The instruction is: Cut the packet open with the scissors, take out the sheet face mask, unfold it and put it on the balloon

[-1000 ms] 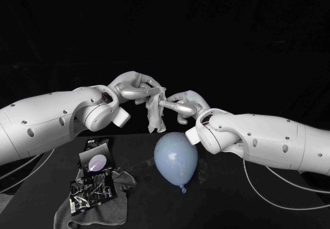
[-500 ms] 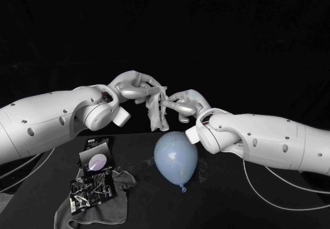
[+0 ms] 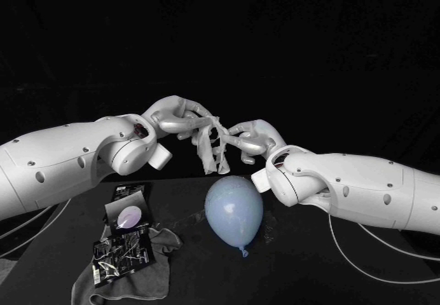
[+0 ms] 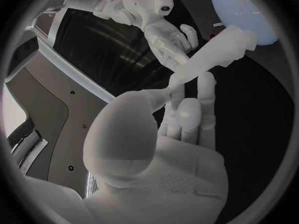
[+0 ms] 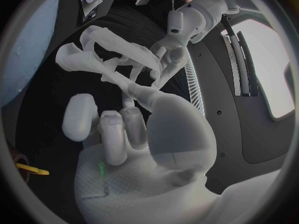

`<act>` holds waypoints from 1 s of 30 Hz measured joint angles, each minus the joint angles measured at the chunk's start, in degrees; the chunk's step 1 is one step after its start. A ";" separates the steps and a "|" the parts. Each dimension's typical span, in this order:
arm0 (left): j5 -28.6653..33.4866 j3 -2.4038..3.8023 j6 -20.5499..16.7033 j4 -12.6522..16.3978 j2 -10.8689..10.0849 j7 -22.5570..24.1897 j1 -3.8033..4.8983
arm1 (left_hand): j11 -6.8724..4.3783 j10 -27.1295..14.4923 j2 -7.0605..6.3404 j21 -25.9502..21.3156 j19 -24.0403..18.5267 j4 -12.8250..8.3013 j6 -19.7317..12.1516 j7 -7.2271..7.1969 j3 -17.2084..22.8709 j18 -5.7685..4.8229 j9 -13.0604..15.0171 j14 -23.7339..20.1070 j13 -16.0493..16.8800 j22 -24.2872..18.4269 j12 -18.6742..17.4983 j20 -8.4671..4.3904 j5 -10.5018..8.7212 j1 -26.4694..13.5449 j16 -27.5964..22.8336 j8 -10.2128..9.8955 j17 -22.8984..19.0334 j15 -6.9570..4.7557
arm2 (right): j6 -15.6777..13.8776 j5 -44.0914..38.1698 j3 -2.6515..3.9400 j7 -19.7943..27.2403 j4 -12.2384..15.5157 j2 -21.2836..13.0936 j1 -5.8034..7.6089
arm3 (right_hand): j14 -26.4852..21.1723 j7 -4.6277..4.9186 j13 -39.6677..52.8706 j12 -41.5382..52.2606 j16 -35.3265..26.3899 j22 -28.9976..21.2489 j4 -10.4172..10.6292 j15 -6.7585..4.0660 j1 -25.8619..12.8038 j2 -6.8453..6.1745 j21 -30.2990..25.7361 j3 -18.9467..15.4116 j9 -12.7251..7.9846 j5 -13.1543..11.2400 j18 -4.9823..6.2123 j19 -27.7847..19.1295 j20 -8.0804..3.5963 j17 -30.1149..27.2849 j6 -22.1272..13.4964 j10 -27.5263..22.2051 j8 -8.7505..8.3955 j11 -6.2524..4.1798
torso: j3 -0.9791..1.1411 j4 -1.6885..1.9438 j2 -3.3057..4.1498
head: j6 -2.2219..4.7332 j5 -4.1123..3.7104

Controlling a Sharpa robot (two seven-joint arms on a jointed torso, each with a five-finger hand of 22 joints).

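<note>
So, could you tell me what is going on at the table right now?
The left hand and right hand hold the sheet face mask between them in the air, above the balloon lying on the table. The mask hangs only partly unfolded and is not yet on the balloon. The packet lies off to the side on a grey cloth.

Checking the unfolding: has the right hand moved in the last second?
Yes. The right hand has drifted slightly to the picture's right, judged against the balloon, stretching the mask.
</note>
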 measured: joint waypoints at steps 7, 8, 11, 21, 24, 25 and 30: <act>-0.08 0.00 0.00 -0.07 -0.13 0.00 -0.08 | 0.00 0.00 0.00 0.25 0.00 0.00 0.12 0.13 0.00 -0.06 0.00 0.18 0.07 0.08 0.00 0.00 -0.02 0.00 0.00 0.00 0.14 -0.15 | 1.51 -0.11 0.00 0.07 0.25 -0.64 -0.02 | -0.09 1.57 -0.02 -3.99 -0.05 -0.03 -0.71 1.07 -1.52 0.81 -2.21 4.23 -1.36 6.64 -0.01 -1.79 1.21 0.03 -1.80 -2.82 -2.83 1.68 | 0.03 0.00 0.00 | -0.02 -0.13; -0.08 0.00 0.00 -0.08 -0.17 0.00 -0.09 | 0.00 0.00 0.00 0.25 0.00 0.00 0.12 0.13 0.00 -0.07 0.00 0.21 0.08 0.08 0.00 0.00 -0.07 0.00 0.00 0.00 0.14 -0.18 | 1.71 -0.15 0.00 0.07 0.26 -0.72 -0.02 | -0.09 1.66 -0.02 -4.20 -0.05 -0.03 -0.86 1.07 -1.70 0.63 -2.21 4.40 -1.43 6.72 -0.01 -1.91 1.32 0.03 -1.88 -2.92 -2.83 1.78 | 0.03 0.00 0.00 | -0.04 -0.15; -0.11 0.00 -0.01 -0.09 -0.27 0.00 -0.13 | 0.00 0.00 -0.01 0.25 0.00 0.00 0.15 0.10 0.00 -0.09 0.00 0.28 0.08 0.08 -0.01 0.00 -0.09 0.00 0.00 -0.01 0.14 -0.19 | 2.34 -0.34 0.00 0.05 0.26 -0.96 -0.02 | -0.09 1.74 -0.04 -4.59 -0.16 -0.03 -1.04 1.07 -2.01 0.33 -2.21 4.73 -1.60 7.39 0.00 -2.19 1.21 0.03 -1.97 -3.01 -3.24 1.87 | 0.03 0.01 0.01 | -0.13 -0.21; -0.18 0.00 -0.01 -0.02 -0.41 0.04 -0.19 | 0.00 0.00 -0.08 0.24 0.00 0.00 0.29 -0.04 0.00 -0.16 0.00 0.33 0.08 0.08 -0.01 0.00 0.06 -0.08 0.00 -0.16 0.14 -0.13 | 3.55 -1.28 -0.01 -0.15 0.00 -1.26 -0.02 | -0.10 1.75 -0.03 -4.60 -0.28 0.01 -1.89 1.08 -2.10 0.23 -2.21 5.73 -2.03 11.06 -0.01 -2.40 1.41 0.01 -1.95 -3.22 -3.94 2.07 | 0.01 0.01 0.03 | -0.13 -0.26; -0.19 0.00 0.01 0.07 -0.44 0.05 -0.20 | 0.00 0.00 -0.08 0.24 0.00 0.00 0.29 -0.04 0.00 -0.40 0.00 0.34 0.07 0.08 -0.01 0.00 0.06 -0.08 -0.01 -0.20 0.13 -0.12 | 3.63 -1.66 -0.01 -0.24 -0.17 -1.23 -0.01 | -0.10 1.81 -0.02 -4.61 -0.40 0.02 -2.14 1.08 -2.10 0.23 -1.34 5.97 -2.07 11.51 0.00 -2.40 1.42 -0.02 -1.34 -3.21 -3.95 2.07 | 0.00 0.01 0.04 | -0.13 -0.30; -0.19 -0.01 0.02 0.11 -0.44 0.05 -0.20 | 0.00 0.00 -0.08 0.24 0.00 0.00 0.29 -0.04 0.00 -0.33 0.00 0.34 0.07 0.08 -0.01 0.00 0.06 -0.08 0.00 -0.21 0.13 -0.12 | 3.63 -1.80 -0.01 -0.29 -0.22 -1.21 -0.01 | -0.10 1.72 -0.01 -4.43 -0.40 0.01 -2.14 1.08 -2.10 0.23 -0.89 5.98 -2.10 11.51 0.00 -2.31 1.42 -0.02 -0.99 -3.19 -3.95 2.05 | -0.01 0.02 0.05 | -0.14 -0.30; -0.20 -0.01 0.11 0.30 -0.45 0.05 -0.21 | 0.00 0.00 -0.09 0.24 0.00 0.00 0.28 -0.04 0.00 0.13 0.00 0.34 0.14 0.10 -0.01 0.00 0.06 -0.09 0.22 -0.22 0.20 -0.11 | 3.53 -3.08 -0.01 -0.76 -0.46 -1.07 -0.01 | -0.10 1.21 -0.01 -3.40 -0.23 0.01 -2.37 1.08 -2.33 0.46 0.68 6.21 -2.14 11.37 0.00 -1.01 1.08 -0.02 0.07 -2.38 -4.17 1.24 | -0.01 0.05 0.07 | -0.19 -0.31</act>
